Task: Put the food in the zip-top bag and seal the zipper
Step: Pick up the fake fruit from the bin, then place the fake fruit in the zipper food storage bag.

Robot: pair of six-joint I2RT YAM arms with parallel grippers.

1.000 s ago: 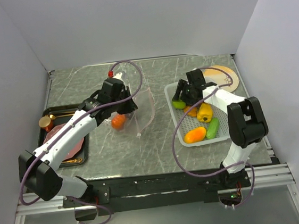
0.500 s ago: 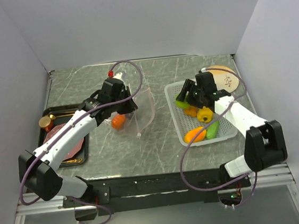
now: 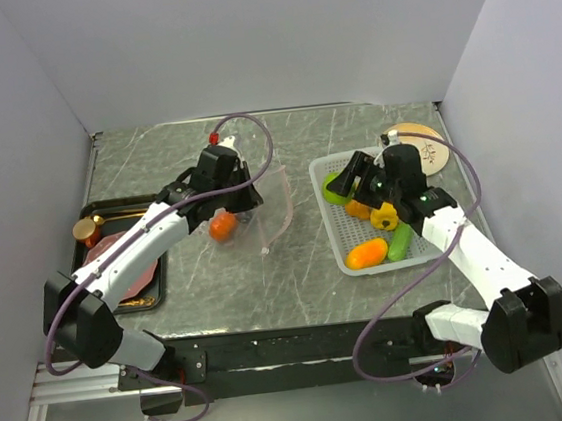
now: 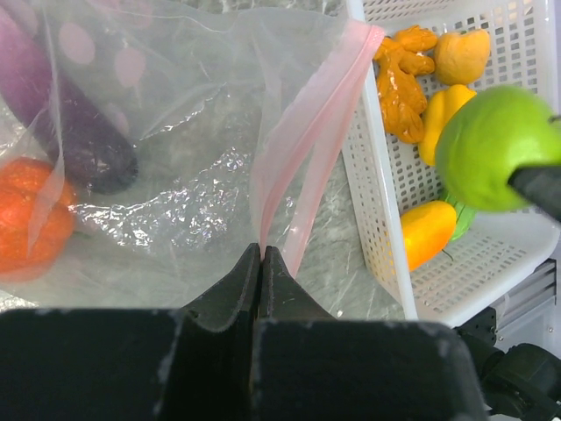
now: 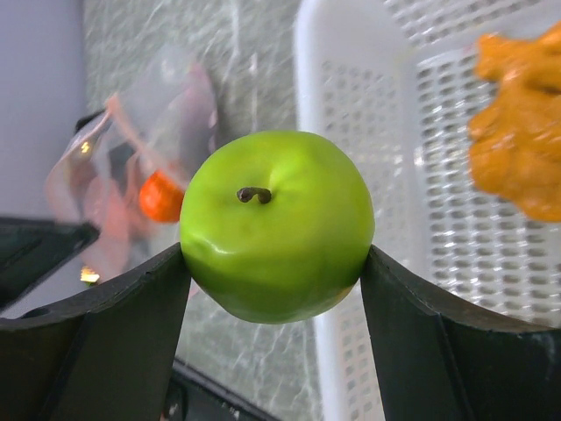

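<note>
- The zip-top bag (image 3: 272,203) lies left of centre in the overhead view. It is clear and crumpled, and its mouth faces right.
- The zipper (image 4: 320,123) is a pale pink strip. In the left wrist view it runs from the upper right down to bottom centre, where the left gripper (image 4: 261,254) pinches it.
- Inside the bag, the purple eggplant (image 4: 74,118) sits at the upper left of that view. The red-orange tomato (image 4: 31,215) sits below it at the left edge.
- The green apple (image 5: 276,224) is glossy, with its stem facing the right wrist camera. It is clamped in the right gripper (image 5: 273,256) over the left rim of the white basket (image 3: 338,255).
- The yellow pepper (image 3: 384,217), orange mango (image 3: 366,254) and green cucumber (image 3: 400,241) lie in the basket, right of centre in the overhead view.
</note>
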